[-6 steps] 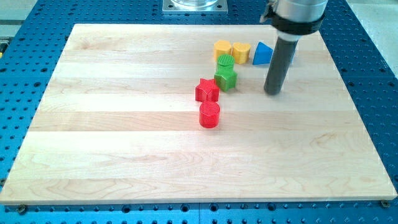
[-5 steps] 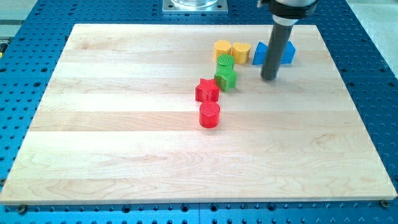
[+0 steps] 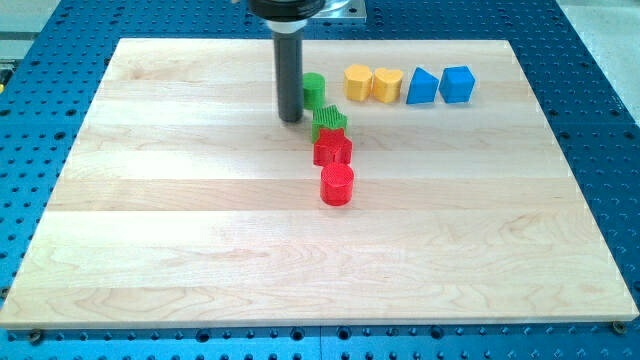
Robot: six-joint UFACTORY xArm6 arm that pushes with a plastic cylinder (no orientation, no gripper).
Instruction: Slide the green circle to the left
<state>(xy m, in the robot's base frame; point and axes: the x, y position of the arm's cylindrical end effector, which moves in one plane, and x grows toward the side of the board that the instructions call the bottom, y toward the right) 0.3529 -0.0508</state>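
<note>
The green circle [image 3: 314, 89] sits near the view's top centre, partly hidden behind my rod. My tip [image 3: 291, 119] rests on the board just left of and slightly below the green circle, touching or nearly touching it. The green star [image 3: 329, 124] lies just below and right of the circle, against the red star [image 3: 333, 149]. The red circle [image 3: 337, 185] is below the red star.
A row at the view's top right holds a yellow block [image 3: 358, 82], a second yellow block [image 3: 387, 84], a blue triangle [image 3: 422, 87] and a blue cube [image 3: 457, 84]. The wooden board [image 3: 180, 230] is edged by a blue perforated table.
My rod swept from the right side near the blue blocks to the left of the green circle. The green circle and green star have shifted left; the star now touches the red star.
</note>
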